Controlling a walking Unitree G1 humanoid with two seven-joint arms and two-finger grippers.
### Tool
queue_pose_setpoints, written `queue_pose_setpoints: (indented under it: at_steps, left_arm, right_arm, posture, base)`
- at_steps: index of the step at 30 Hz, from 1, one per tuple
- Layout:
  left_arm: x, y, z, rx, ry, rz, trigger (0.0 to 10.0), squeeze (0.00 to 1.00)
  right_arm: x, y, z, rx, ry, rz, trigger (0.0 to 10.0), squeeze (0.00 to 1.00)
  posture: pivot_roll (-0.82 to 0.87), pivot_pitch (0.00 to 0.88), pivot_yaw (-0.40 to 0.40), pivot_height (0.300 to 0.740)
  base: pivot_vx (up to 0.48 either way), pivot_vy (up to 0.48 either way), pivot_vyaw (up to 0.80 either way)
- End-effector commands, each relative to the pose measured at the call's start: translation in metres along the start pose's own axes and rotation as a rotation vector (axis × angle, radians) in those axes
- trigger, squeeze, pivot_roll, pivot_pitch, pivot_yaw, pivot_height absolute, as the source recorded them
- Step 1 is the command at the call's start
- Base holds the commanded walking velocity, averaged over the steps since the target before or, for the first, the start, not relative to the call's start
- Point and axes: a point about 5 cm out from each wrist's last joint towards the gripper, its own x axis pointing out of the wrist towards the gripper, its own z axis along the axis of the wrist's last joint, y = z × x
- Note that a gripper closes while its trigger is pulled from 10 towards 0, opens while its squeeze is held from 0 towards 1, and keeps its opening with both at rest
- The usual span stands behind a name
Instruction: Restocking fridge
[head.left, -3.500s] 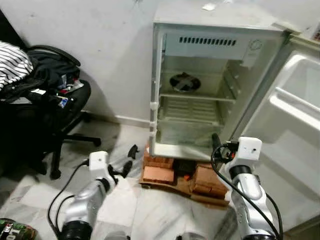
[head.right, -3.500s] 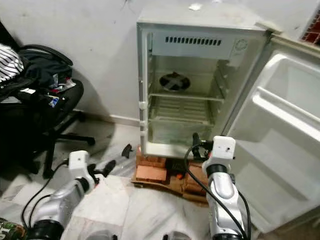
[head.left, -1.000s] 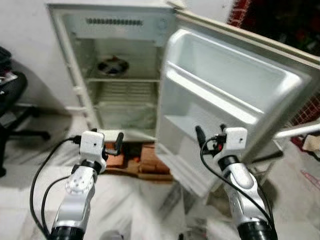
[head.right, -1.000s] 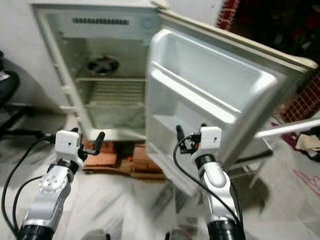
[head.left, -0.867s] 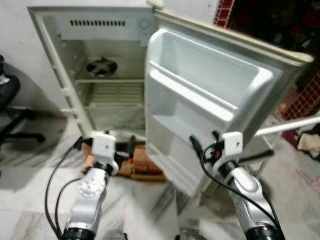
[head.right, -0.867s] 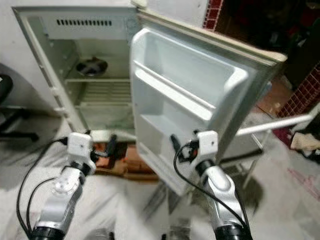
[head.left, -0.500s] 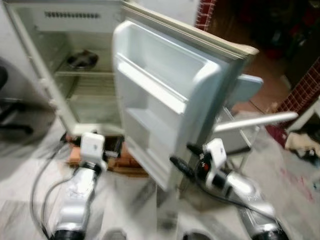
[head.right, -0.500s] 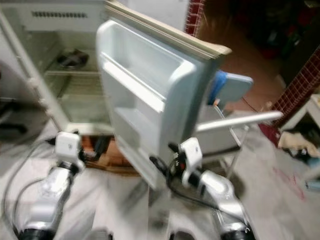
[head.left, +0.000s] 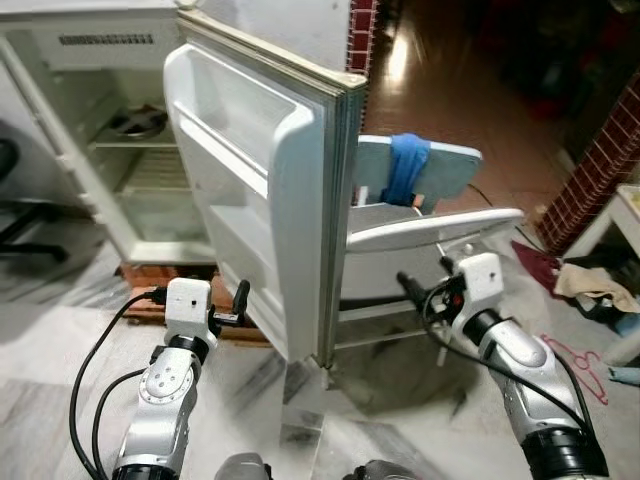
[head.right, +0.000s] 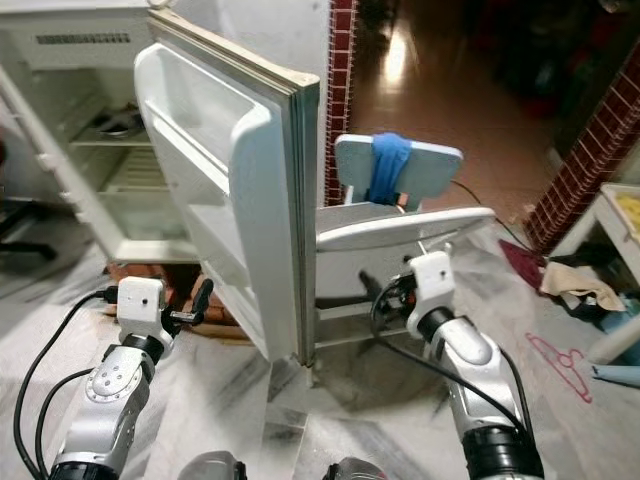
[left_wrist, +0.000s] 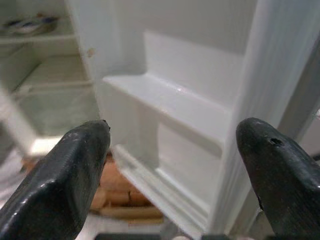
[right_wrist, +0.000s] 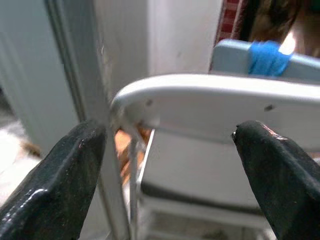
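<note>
Fridge door stands open between my two tools: left tool spread wide facing its two shelves, right tool spread wide beside one chair.

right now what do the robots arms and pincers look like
Both arms are silver, rounded metal segments with dark joint rings. Each wrist carries a white boxy block, and black cables loop from it back along the arm. The left pincer and right pincer each have two long black fingers; in the wrist views the fingertips look glossy, blunt and rounded.
</note>
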Motion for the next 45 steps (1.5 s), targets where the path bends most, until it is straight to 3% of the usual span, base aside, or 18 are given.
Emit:
queue_pose_setpoints:
  at_steps: [1,9,13,18,24,31,36,37,39,40,41,42,45]
  left_arm:
    - [-0.004,0.012,-0.007,-0.02,0.042,0.062,10.0,0.0]
    - [-0.007,0.013,-0.011,-0.014,0.05,0.078,10.0,0.0]
    - [-0.007,0.013,-0.01,-0.015,0.048,0.082,10.0,0.0]
    - [-0.005,0.012,-0.008,-0.022,0.044,0.076,10.0,0.0]
    - [-0.004,0.011,-0.008,-0.018,0.045,0.072,10.0,0.0]
    - [-0.003,0.012,-0.007,-0.014,0.039,0.073,10.0,0.0]
    - [-0.003,0.01,-0.006,-0.01,0.036,0.066,10.0,0.0]
    - [-0.003,0.01,-0.006,-0.008,0.034,0.063,10.0,0.0]
    - [-0.003,0.01,-0.006,-0.008,0.034,0.062,10.0,0.0]
    - [-0.003,0.009,-0.005,-0.004,0.032,0.056,10.0,0.0]
    - [-0.003,0.009,-0.005,-0.004,0.031,0.054,10.0,0.0]
    - [-0.003,0.009,-0.005,-0.003,0.031,0.052,10.0,0.0]
    - [-0.003,0.009,-0.005,-0.002,0.031,0.049,10.0,0.0]
  right_arm:
    - [0.006,0.001,0.018,-0.022,-0.095,-0.031,10.0,0.0]
    - [0.025,0.002,0.047,0.034,-0.213,-0.149,10.0,0.0]
    - [0.03,0.002,0.052,0.04,-0.228,-0.183,10.0,0.0]
    - [0.045,0.003,0.061,0.141,-0.248,-0.263,10.0,0.0]
    - [0.059,0.006,0.07,0.169,-0.239,-0.317,10.0,0.0]
    - [0.076,0.02,0.086,0.246,-0.261,-0.279,10.0,0.0]
    - [0.081,0.061,0.111,0.359,-0.358,0.02,10.0,0.0]
    - [0.076,0.082,0.119,0.452,-0.383,0.201,10.0,0.0]
    - [0.075,0.087,0.121,0.473,-0.39,0.244,10.0,0.0]
    - [0.047,0.118,0.138,0.541,-0.431,0.595,10.0,0.0]
    - [0.034,0.129,0.142,0.565,-0.437,0.726,10.0,0.0]
    - [0.023,0.137,0.145,0.587,-0.438,0.829,10.0,0.0]
    - [0.01,0.137,0.141,0.631,-0.412,0.917,10.0,0.0]
  posture:
    - [0.04,0.0,-0.009,0.74]
    - [0.05,0.0,-0.013,0.74]
    - [0.05,0.0,-0.014,0.74]
    - [0.05,0.0,-0.013,0.74]
    - [0.05,0.0,-0.013,0.74]
    - [0.06,0.0,-0.013,0.74]
    - [0.06,0.0,-0.012,0.74]
    - [0.06,0.0,-0.012,0.74]
    - [0.06,0.0,-0.012,0.74]
    - [0.06,0.0,-0.01,0.74]
    - [0.06,0.0,-0.01,0.74]
    - [0.06,0.0,-0.01,0.74]
    - [0.06,0.0,-0.008,0.74]
  base:
    - [0.0,0.0,0.74]
    - [0.0,0.0,0.7]
    - [0.0,0.0,0.62]
    - [0.0,0.0,0.0]
    - [0.0,0.0,0.0]
    - [0.0,0.0,0.0]
    - [0.0,0.0,0.0]
    - [0.0,0.0,0.0]
    - [0.0,0.0,0.0]
    - [0.0,0.0,0.0]
    - [0.0,0.0,0.0]
    - [0.0,0.0,0.0]
    - [0.0,0.0,0.0]
